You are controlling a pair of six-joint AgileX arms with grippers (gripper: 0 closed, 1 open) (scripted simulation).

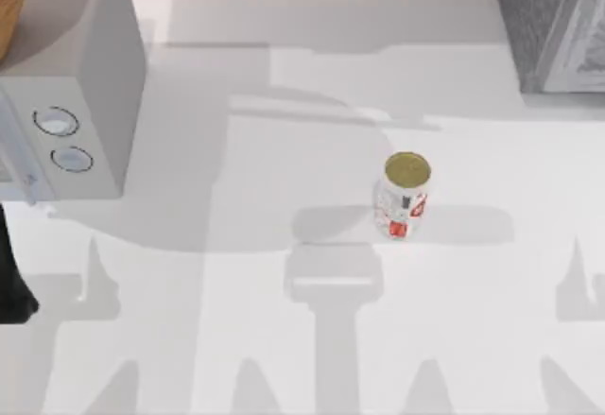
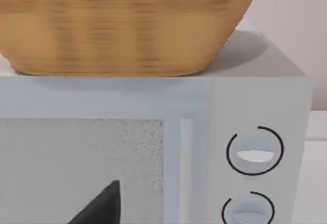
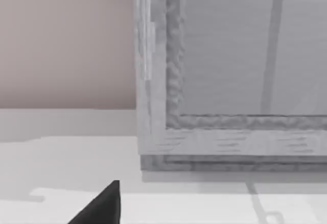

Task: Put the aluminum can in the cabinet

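The aluminum can [image 1: 406, 196] is seen standing upright on the table [image 1: 236, 358], its long axis vertical and its dull gold top turned to the overhead camera, a little to the right of the table's middle and well apart from both boxes. The cabinet [image 1: 548, 18] is set at the far right corner. The right gripper [image 3: 99, 206] is marked by a dark tip at the edge of its own wrist view, and the cabinet's paler, framed front panel is faced straight ahead of it; whether this gripper is apart or together cannot be told. From that heading the can is judged to lie off to the gripper's left and lower, toward the table's middle, so a turn away from the cabinet would be called for before any descent over the gold top. The left gripper [image 2: 99, 206] is likewise marked by a dark tip, its state also not to be told, and ahead of it stand a pale grey box [image 2: 153, 101] with two round knobs [image 2: 254, 151] and a woven basket [image 2: 122, 25] resting on top. The right arm is judged the nearer to the can. The can's place is given by the top view, while the panel's frame is given close by the right wrist view; the panel looks closed.
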